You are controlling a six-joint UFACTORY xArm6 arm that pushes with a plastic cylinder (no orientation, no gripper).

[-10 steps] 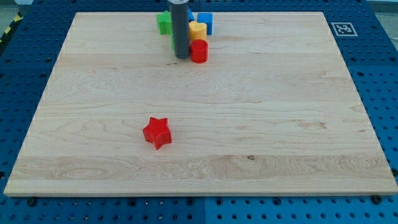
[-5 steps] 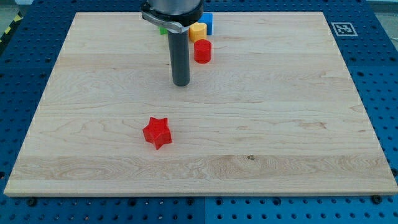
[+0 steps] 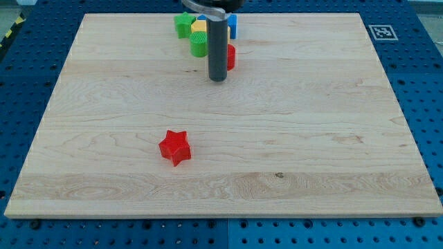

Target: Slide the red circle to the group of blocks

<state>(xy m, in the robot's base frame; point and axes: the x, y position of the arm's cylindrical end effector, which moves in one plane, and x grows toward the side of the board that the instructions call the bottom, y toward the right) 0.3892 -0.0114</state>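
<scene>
The red circle (image 3: 230, 57) stands near the view's top, mostly hidden behind my dark rod; only its right side shows. My tip (image 3: 217, 79) rests on the board just below and left of it. The group sits at the top edge: a green block (image 3: 183, 24), a yellow block (image 3: 199, 27), a green round block (image 3: 199, 45) and a blue block (image 3: 232, 25). The red circle is at the group's lower right side. A red star (image 3: 174, 147) lies alone at lower left of the board's middle.
The wooden board (image 3: 311, 138) lies on a blue pegboard table. A black-and-white marker tag (image 3: 382, 32) is at the board's top right corner.
My tip moved right and up, from below left of the group to just beside the red circle. The rod now hides most of the circle and the yellow block behind it.
</scene>
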